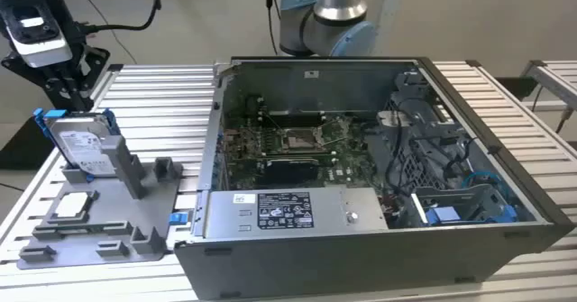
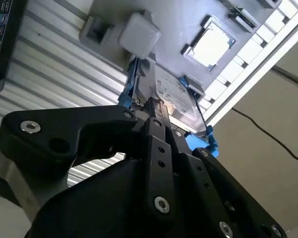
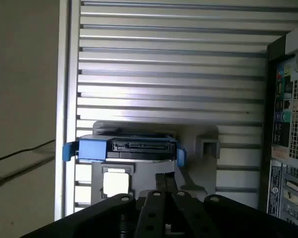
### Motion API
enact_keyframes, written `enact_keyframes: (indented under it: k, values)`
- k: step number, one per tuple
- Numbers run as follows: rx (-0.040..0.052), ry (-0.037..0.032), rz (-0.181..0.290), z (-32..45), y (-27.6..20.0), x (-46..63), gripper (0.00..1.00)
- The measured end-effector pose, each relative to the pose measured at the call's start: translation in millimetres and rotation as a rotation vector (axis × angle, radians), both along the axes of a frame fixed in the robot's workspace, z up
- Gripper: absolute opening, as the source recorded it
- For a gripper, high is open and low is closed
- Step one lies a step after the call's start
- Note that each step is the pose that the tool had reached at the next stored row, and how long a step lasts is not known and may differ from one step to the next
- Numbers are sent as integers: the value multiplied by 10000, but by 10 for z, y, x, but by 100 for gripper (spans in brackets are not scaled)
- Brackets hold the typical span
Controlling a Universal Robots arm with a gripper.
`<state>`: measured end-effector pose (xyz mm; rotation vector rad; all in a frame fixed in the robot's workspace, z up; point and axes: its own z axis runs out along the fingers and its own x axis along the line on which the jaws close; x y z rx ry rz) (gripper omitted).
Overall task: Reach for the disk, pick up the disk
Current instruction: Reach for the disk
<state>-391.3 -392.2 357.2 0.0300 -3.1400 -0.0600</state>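
Hand (image 1: 74, 103), black fingers (image 3: 160, 184) together, just above upright flat silver-grey disk (image 1: 83, 143) in blue plastic frame (image 3: 92, 148).

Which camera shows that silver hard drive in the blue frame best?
The exterior view: the silver-grey hard drive in its blue plastic frame shows its labelled face. In the second wrist view the black hand partly covers it; the first wrist view shows its edge.

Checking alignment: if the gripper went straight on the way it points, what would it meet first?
Probably the top edge of the disk, standing in the grey holder just below the gripper; the gap between them is unclear.
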Motion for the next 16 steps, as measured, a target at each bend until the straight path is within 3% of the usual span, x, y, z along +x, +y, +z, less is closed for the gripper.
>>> enact_keyframes:
  k: [13, 16]
  values:
    - [0, 0, 0, 0, 0, 0, 0]
    - [0, 0, -8, 0, 43, -15, 0]
